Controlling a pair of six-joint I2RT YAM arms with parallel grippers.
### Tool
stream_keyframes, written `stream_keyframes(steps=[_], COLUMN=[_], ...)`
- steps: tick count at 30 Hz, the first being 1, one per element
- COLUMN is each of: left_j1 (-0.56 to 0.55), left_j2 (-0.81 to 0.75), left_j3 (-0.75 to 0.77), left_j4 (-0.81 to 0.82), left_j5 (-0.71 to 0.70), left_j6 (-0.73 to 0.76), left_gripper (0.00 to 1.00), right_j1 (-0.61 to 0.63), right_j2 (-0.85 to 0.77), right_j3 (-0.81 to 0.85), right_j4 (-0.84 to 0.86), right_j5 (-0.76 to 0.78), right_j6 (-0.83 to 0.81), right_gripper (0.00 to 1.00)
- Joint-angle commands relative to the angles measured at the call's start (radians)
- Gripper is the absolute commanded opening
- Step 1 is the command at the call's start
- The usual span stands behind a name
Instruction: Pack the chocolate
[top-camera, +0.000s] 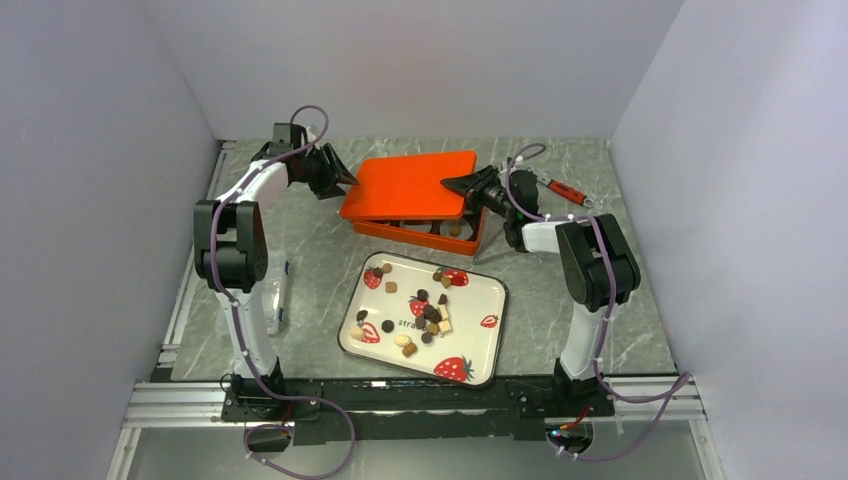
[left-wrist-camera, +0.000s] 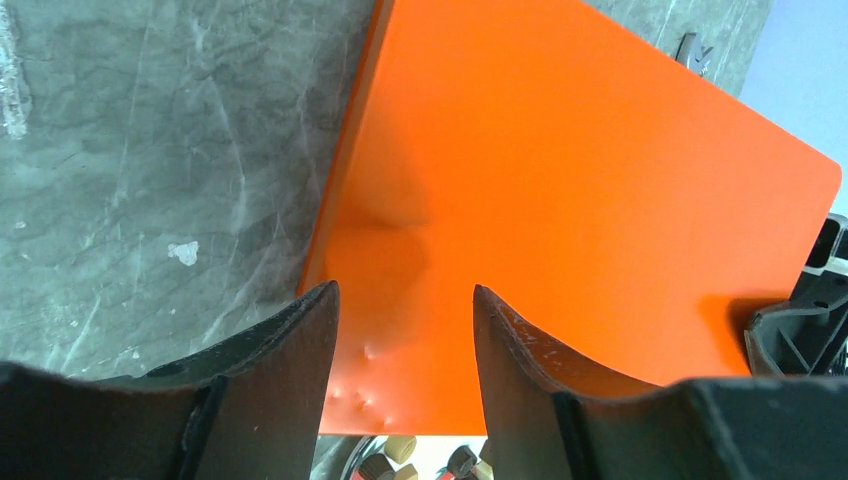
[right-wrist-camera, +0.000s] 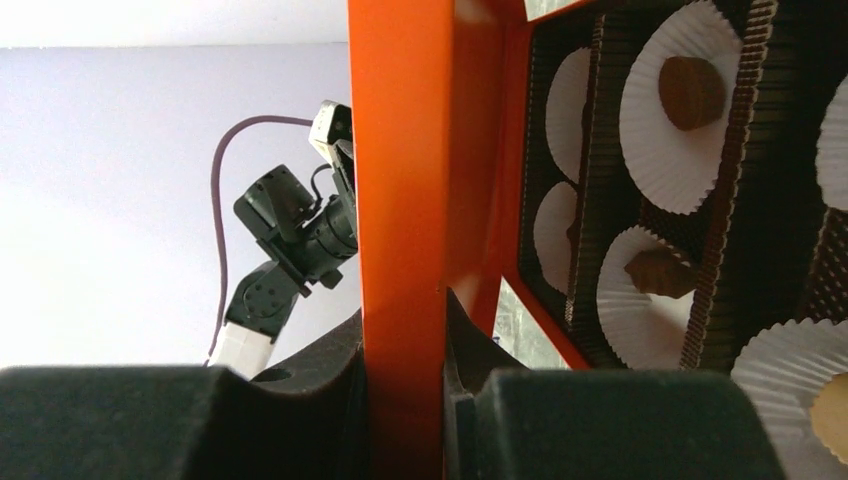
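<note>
Right gripper (right-wrist-camera: 405, 318) pinches the edge of the orange lid (right-wrist-camera: 398, 150), with one finger pressed on each side. Left gripper (left-wrist-camera: 405, 300) has its fingers spread wide at the lid's other end. I cannot tell if they touch it. The lid hangs over the orange box (top-camera: 410, 232), and the front row of the box shows. Most of the chocolate (top-camera: 430, 312) lies loose on the strawberry tray (top-camera: 475, 300), just in front of the box. A few pieces (right-wrist-camera: 692, 92) sit in white paper cups (right-wrist-camera: 660, 150) inside the box.

Only one thin edge is held, so the lid may swing or slip out if the arm moves fast. If it falls, it could knock pieces out of their cups, or hit the tray and scatter the rest. If the left fingers close in the wrong spot, they may push the lid away and not catch it.

The table (top-camera: 300, 250) shows bare stone left of the box, a good place to lay the lid down. A red-handled tool (top-camera: 567, 191) lies just right of the right gripper. The tray leaves little room in front. Walls (top-camera: 100, 200) stand on three sides.
</note>
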Motion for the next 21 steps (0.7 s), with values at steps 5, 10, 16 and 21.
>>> stream_keyframes(steps=[5, 10, 16, 21], left_j1=[-0.007, -0.017, -0.025, -0.033], left_j2=[0.023, 0.044, 0.064, 0.095], left_j3=[0.034, 0.059, 0.093, 0.140], left_j4=[0.036, 0.009, -0.033, -0.090], left_j5=[0.060, 0.058, 0.040, 0.015], left_j6=[0.030, 0.041, 0.054, 0.070], left_gripper=[0.56, 0.56, 0.58, 0.59], right_j1=[-0.015, -0.027, -0.040, -0.049], right_j2=[-0.002, 0.006, 0.014, 0.012], right_j3=[-0.020, -0.038, -0.050, -0.058], right_j4=[0.154, 0.176, 0.221, 0.212], right_j5=[0.020, 0.015, 0.001, 0.000], right_j6=[-0.002, 0.012, 0.041, 0.040], right_gripper=[0.00, 0.00, 0.00, 0.00])
